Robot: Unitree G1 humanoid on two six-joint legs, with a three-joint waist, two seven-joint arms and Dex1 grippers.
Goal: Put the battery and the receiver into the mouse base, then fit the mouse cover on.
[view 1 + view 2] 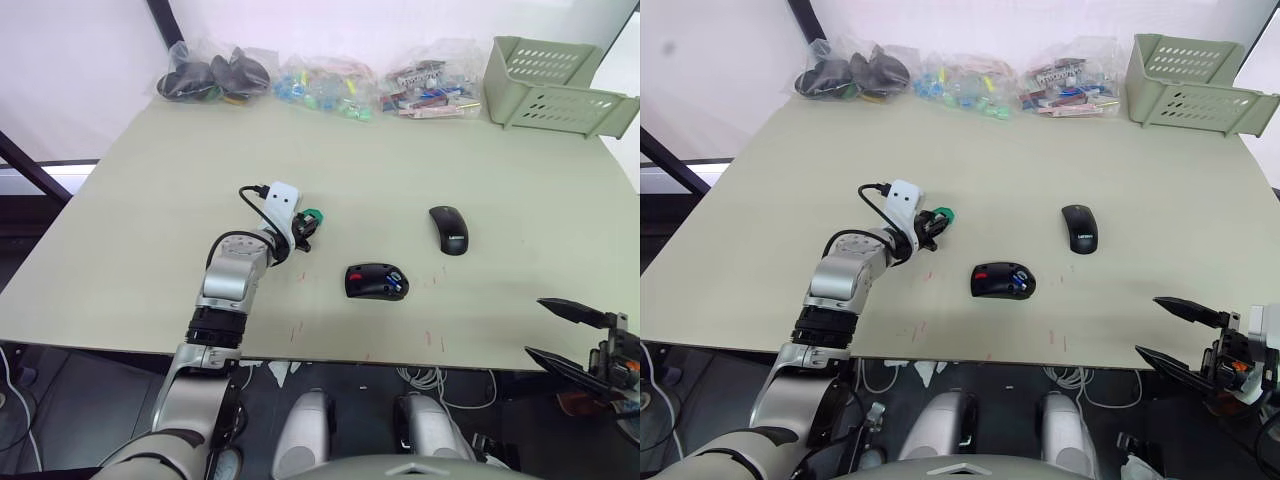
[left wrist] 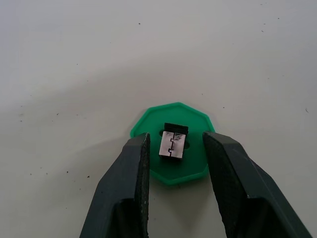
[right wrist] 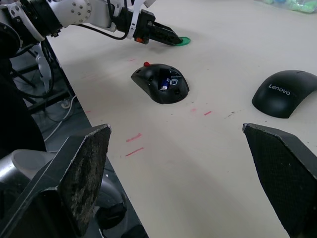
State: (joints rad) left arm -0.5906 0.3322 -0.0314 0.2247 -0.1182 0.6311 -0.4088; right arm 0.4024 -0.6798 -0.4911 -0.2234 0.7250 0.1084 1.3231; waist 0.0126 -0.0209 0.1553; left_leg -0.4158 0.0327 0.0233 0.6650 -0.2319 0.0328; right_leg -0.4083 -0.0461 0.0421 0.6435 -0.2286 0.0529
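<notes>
On the left, the left gripper (image 2: pixel 173 148) is spread apart around the receiver (image 2: pixel 173 143), which sits on a green disc (image 2: pixel 171 171). Right of it lies the mouse base (image 1: pixel 376 282), seemingly with the battery (image 3: pixel 168 82) inside. Farther right rests the mouse cover (image 1: pixel 449 229). At the near right edge, the right gripper (image 1: pixel 563 338) hangs wide apart, empty.

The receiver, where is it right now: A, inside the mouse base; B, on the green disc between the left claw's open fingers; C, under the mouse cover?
B: the receiver lies on the green disc, with the left claw open around it.
</notes>
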